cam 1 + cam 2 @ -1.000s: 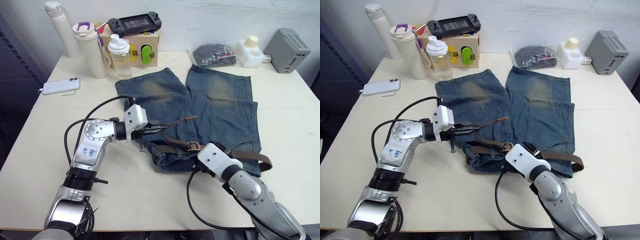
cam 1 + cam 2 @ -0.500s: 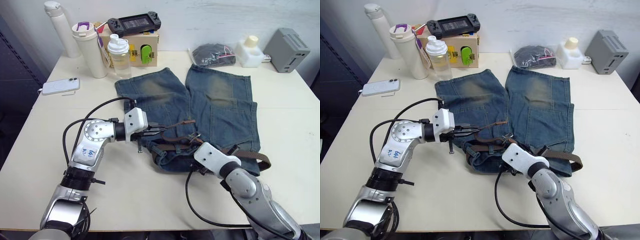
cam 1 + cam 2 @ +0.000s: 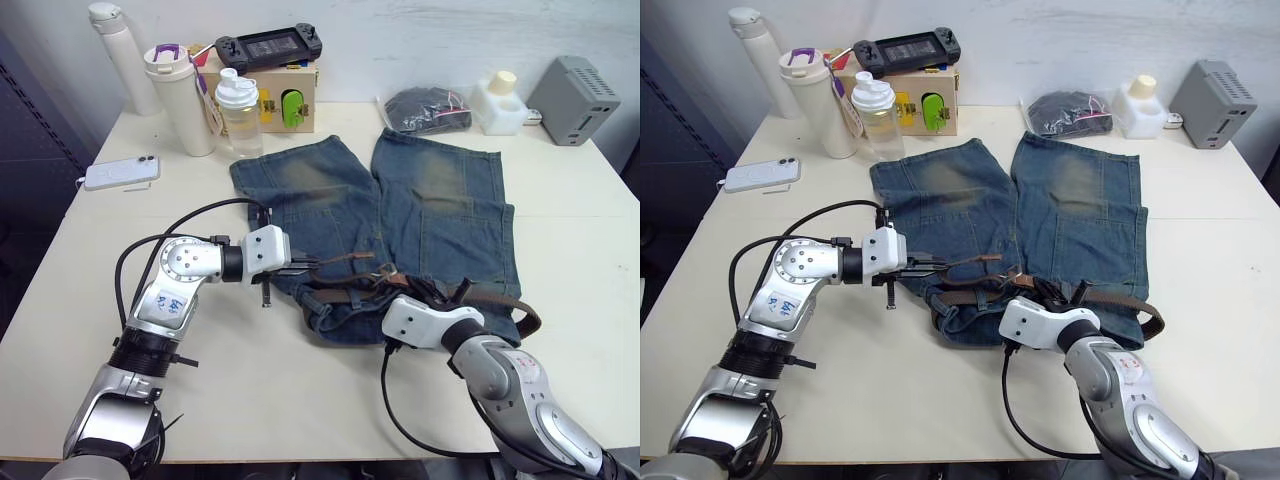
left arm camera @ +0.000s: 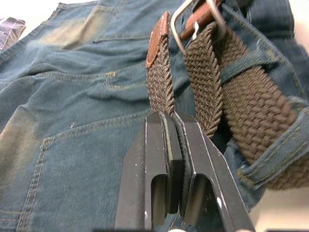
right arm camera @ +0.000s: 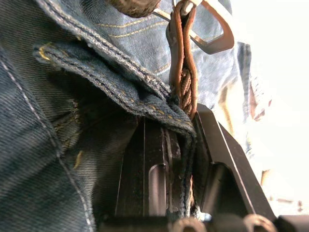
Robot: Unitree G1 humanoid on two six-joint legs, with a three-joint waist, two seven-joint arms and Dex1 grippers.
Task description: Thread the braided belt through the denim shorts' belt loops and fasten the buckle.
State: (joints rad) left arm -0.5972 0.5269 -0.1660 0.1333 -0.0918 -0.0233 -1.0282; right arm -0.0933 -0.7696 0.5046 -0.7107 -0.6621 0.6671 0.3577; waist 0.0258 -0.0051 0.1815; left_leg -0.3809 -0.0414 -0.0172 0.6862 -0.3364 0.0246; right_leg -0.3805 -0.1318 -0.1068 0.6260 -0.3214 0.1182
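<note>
Denim shorts [image 3: 420, 215] lie flat in the middle of the surface [image 3: 90, 300], waistband toward the near edge, legs toward the far edge.

Braided belt [image 3: 490, 300] runs along the waistband; its right part loops out past the shorts' right side. A belt loop [image 4: 270, 154] crosses the strap near the left end effector.

Left end effector [image 3: 305, 266] is at the waistband's left part, fingers clenched on the belt's free end just behind the tan leather tip [image 4: 155, 41]. The tip points toward the buckle [image 4: 190, 21] and lies just beside its silver frame.

Right end effector [image 3: 418, 292] is at the waistband's middle, fingers closed on the belt's buckle-side leather tab together with a fold of waistband denim; the buckle stands just past its fingertips.

Far edge: bottles [image 3: 240, 110], phone [image 3: 122, 172], bagged dark bundle [image 3: 428, 108].
</note>
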